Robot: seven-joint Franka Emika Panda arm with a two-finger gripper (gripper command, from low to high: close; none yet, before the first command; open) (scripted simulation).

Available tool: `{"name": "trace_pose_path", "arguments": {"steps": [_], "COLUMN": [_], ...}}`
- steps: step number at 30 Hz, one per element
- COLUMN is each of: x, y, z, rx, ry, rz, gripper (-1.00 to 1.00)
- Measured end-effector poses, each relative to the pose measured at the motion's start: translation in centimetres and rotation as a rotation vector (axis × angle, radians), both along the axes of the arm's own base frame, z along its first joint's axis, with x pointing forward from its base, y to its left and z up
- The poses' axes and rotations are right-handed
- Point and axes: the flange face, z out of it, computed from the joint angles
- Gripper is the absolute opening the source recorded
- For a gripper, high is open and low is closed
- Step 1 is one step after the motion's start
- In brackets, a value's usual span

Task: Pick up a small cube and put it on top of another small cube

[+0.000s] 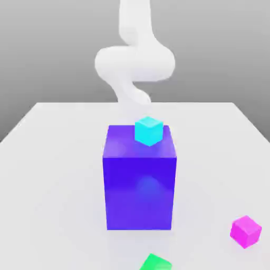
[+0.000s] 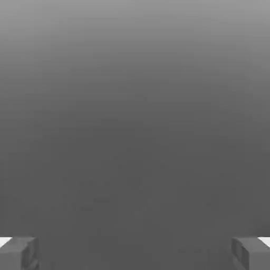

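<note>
On the pale worktop (image 1: 58, 158), the biggest thing is the tall blue-purple block (image 1: 140, 184), standing at the middle with the white arm (image 1: 134, 63) rising behind it. A small cyan cube (image 1: 148, 131) sits on the block's top face, toward the exterior view's right; it has no part in the job. Smaller still, and nearer the camera, the small magenta cube (image 1: 246, 231) rests on the worktop well off to the exterior view's right of the block, turned a little so a corner faces forward. The small green cube (image 1: 155, 262) lies in front of the block, cut by the picture's edge, apart from the magenta one.

In the hand view the pincer (image 2: 135, 253) stands wide, its two fingertips (image 2: 19, 253) far apart with nothing between them.

The magenta cube looks rigid, light and glossy, so likely a bit slippery. Two opposite flat side faces, taken square-on from above, seem the best hold; a corner grip would probably skate.

No container is present, so nothing is held in one.
</note>
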Motion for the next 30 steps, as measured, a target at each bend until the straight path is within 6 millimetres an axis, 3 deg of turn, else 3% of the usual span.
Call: {"name": "trace_pose_path", "arguments": {"steps": [7, 14, 20, 27, 30], "x": [7.1, 9.8, 8.3, 3.5, 2.9], "y": [6.5, 13.0, 19.2, 24.2, 24.8], "z": [-11.5, -24.3, -35.3, -47.0, -51.1], "rx": [-0.085, -0.144, -0.174, -0.166, -0.161], "ry": [0.191, 0.37, 0.52, 0.696, 0.716], "rz": [0.077, 0.185, 0.313, 0.44, 0.455], "gripper": [0.0, 0.0, 0.0, 0.0, 0.0]}}
